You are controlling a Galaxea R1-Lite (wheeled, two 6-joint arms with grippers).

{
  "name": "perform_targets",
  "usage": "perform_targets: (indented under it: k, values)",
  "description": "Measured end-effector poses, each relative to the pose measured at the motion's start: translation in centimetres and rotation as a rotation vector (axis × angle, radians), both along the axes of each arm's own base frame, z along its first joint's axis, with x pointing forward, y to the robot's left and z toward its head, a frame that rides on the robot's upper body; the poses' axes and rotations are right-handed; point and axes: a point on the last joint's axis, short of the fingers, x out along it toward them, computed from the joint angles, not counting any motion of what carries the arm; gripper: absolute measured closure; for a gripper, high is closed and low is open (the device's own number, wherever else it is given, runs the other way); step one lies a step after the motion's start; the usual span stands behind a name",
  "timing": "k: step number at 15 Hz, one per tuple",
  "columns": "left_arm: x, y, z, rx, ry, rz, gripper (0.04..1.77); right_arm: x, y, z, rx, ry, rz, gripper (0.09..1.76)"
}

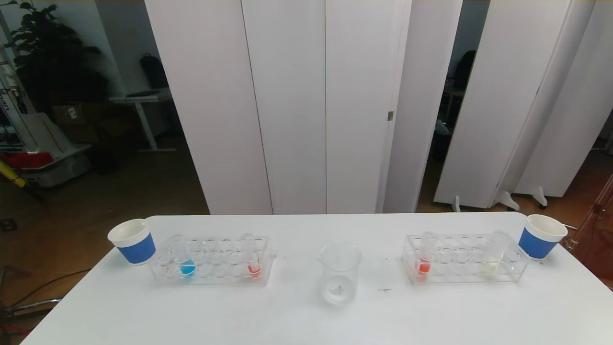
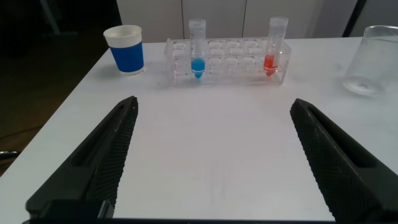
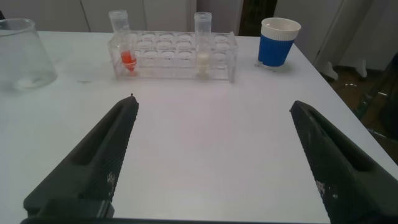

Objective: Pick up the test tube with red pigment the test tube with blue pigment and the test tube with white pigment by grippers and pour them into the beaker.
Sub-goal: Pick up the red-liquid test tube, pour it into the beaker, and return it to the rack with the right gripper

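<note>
From the head view, you see neither arm over the table (image 1: 306, 326); both are held back at the near edge. The beaker (image 1: 339, 273) stands in the middle, between two clear racks, so either arm can reach it to pour. The left rack (image 1: 213, 261) holds the test tube with blue pigment (image 1: 186, 261) and a red tube (image 1: 252, 261); the right rack (image 1: 464, 261) holds another red tube (image 1: 424, 258) and the test tube with white pigment (image 1: 493, 258). All four stand upright in their holes, likely so nothing spills before a grasp. A paper cup (image 1: 134, 241) sits beyond the left rack's outer end, and a second cup (image 1: 541, 235) beyond the right rack's.

In the left wrist view, your left gripper (image 2: 211, 162) has its fingers spread wide with nothing between them. The blue tube (image 2: 198, 56) stands well ahead of it, the beaker (image 2: 372, 59) ahead and off toward the table's middle.

In the right wrist view, your right gripper (image 3: 211, 162) is likewise spread wide and holds nothing. The white tube (image 3: 203, 46) is well ahead of the fingers, the red one (image 3: 122, 46) at the rack's inner end, the beaker (image 3: 22, 53) beyond that. No tube is lifted yet.
</note>
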Motion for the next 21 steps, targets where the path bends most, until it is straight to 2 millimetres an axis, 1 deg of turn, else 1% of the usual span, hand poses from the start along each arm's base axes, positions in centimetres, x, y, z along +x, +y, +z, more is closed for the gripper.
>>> perform_targets:
  k: [21]
  values:
    - [0.00, 0.00, 0.01, 0.000, -0.001, 0.000, 0.06, -0.02, 0.00, 0.05, 0.001, -0.001, 0.000, 0.10]
